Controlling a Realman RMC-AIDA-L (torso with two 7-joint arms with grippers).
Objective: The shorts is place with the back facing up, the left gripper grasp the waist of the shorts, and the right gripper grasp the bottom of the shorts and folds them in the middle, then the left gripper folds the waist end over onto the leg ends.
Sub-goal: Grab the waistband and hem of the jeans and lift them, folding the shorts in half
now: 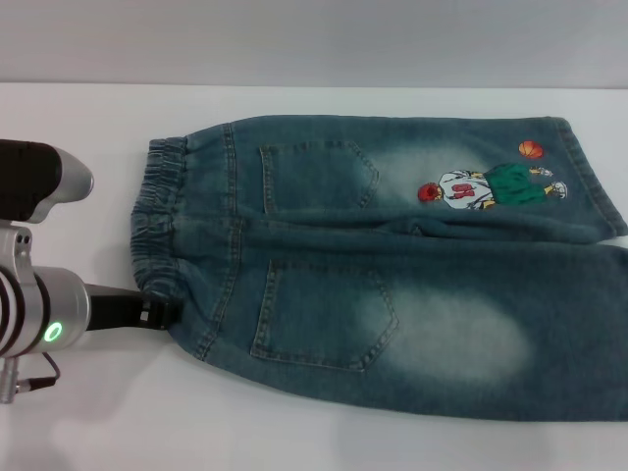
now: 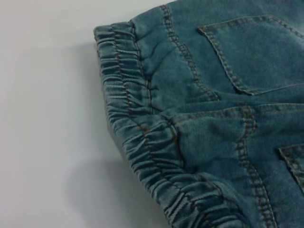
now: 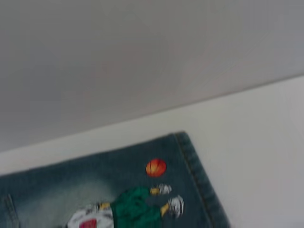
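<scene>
Left end effector [image 1: 167, 312] at waistband [image 1: 157, 221] near corner, clench unclear | I'd seat deeper (both layers) | right unseen.

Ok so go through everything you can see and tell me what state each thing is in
shorts: spread flat on the table, back up, not folded yet
waist: gathered, ruffled, at the robot's left end
leg hems: flat, at the right end, not held
left claw: at the near corner of the waist, grip unclear
right claw: not in view
table: white, holds the shorts
</scene>
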